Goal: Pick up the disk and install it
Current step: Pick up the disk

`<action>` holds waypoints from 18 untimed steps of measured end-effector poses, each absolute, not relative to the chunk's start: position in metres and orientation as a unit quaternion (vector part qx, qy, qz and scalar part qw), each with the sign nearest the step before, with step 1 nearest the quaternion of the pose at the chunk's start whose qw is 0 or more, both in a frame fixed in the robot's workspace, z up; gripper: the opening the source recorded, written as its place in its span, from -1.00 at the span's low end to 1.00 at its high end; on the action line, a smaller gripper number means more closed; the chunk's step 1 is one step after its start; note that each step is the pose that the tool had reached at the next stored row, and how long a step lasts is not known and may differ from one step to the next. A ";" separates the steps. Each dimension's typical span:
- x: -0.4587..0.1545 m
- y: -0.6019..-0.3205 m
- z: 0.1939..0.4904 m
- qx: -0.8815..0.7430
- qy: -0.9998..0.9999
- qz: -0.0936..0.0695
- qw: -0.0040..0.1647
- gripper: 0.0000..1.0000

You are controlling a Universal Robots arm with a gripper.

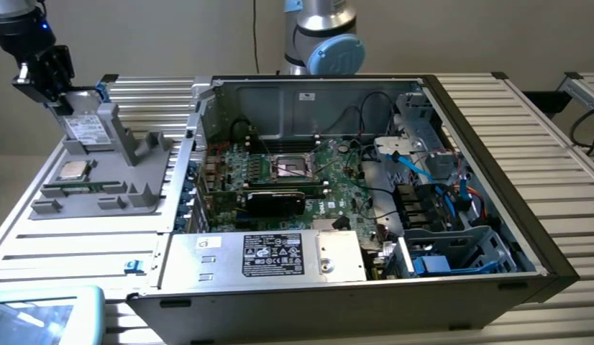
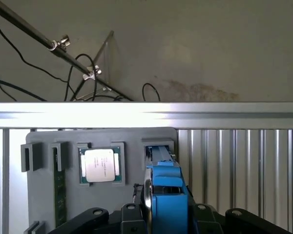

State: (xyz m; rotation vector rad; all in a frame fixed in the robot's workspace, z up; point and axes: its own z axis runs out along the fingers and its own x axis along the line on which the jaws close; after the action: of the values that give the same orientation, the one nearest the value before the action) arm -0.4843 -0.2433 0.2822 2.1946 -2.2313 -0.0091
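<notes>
Blue-framed silver-grey hard disk (image 1: 86, 130) stands on edge in grey plastic fixture tray (image 1: 78, 206), at exterior view's left, beside open computer case (image 1: 489, 136). Black gripper (image 1: 63, 102) straddles disk's top edge; it is clamped.

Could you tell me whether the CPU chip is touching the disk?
Apart. The wrist view shows the CPU chip lying in its own pocket, with a strip of the grey holder between it and the disk.
</notes>
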 end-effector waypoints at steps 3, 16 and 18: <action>-0.484 -0.243 0.283 0.701 -0.713 -0.003 0.006 -0.25; -0.484 -0.243 0.299 0.701 -0.713 0.000 0.003 -0.25; -0.484 -0.243 0.308 0.701 -0.713 0.000 0.003 -0.25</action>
State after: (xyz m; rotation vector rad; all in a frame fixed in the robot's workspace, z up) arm -0.4844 -0.2435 0.3075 2.1995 -2.2361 0.0012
